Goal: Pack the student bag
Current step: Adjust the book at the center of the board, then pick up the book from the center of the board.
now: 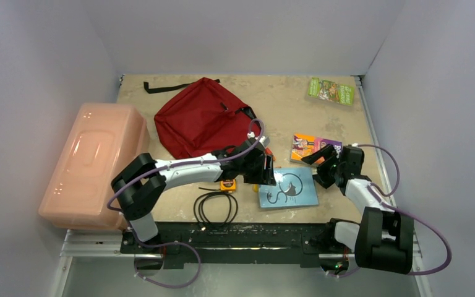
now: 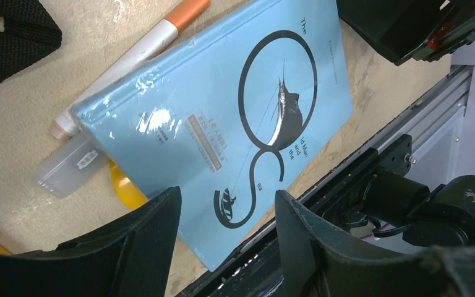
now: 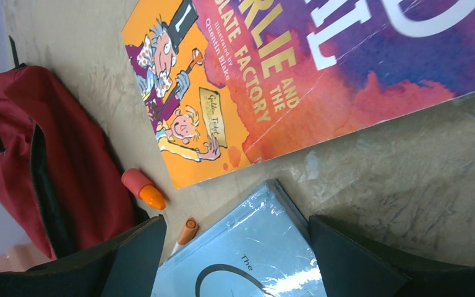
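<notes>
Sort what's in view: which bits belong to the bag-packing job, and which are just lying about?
Job: student bag; likely contents: blue book, Charlie and the Chocolate Factory book, green book, orange-capped marker.
Lying about, probably: pink plastic box, black cable coil.

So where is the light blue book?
In the top view, the light blue book lies by the table's near edge, right of centre, in front of the orange-purple book.
</notes>
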